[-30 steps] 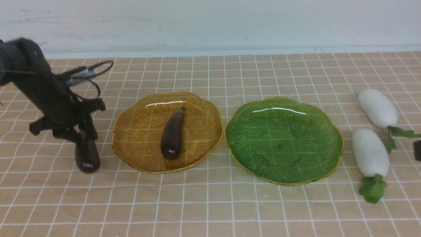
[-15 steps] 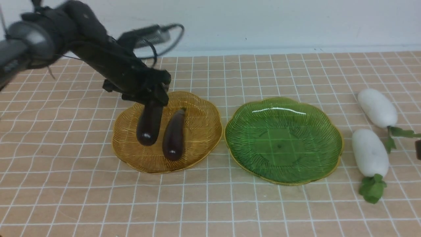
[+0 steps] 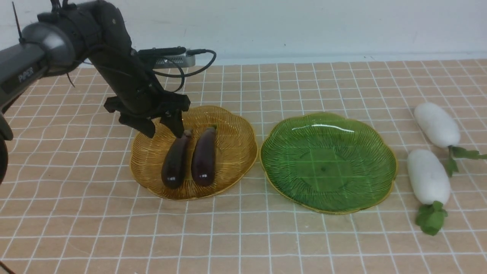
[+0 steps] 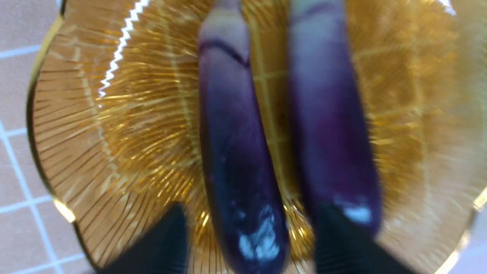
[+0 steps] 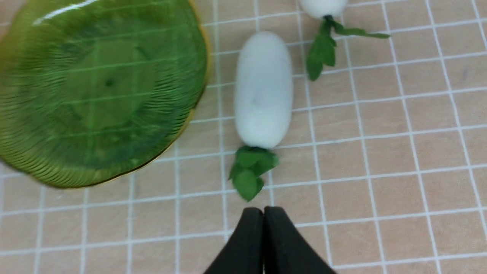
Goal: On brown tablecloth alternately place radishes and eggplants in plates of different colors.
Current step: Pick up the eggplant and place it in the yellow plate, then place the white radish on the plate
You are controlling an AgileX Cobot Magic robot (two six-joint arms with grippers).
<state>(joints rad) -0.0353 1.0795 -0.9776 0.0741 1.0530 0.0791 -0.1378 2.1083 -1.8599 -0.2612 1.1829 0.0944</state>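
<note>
Two dark purple eggplants (image 3: 175,160) (image 3: 204,156) lie side by side in the amber plate (image 3: 234,150) on the brown tablecloth (image 3: 243,236). My left gripper (image 3: 163,131) hangs open just over the left eggplant's stem end; in the left wrist view that eggplant (image 4: 236,152) lies free between the spread fingers (image 4: 163,243) of the gripper (image 4: 250,208). The green plate (image 3: 327,163) is empty. Two white radishes (image 3: 436,125) (image 3: 428,176) lie on the cloth right of it. My right gripper (image 5: 263,217) is shut, hovering near the closer radish's (image 5: 263,89) leaves.
A pale wall runs along the cloth's far edge (image 3: 198,64). A camera cable loops off the left wrist above the amber plate. The right arm does not show in the front view.
The left gripper carried the second eggplant from the cloth left of the amber plate into the plate, then opened; the eggplant now rests beside the first one.
</note>
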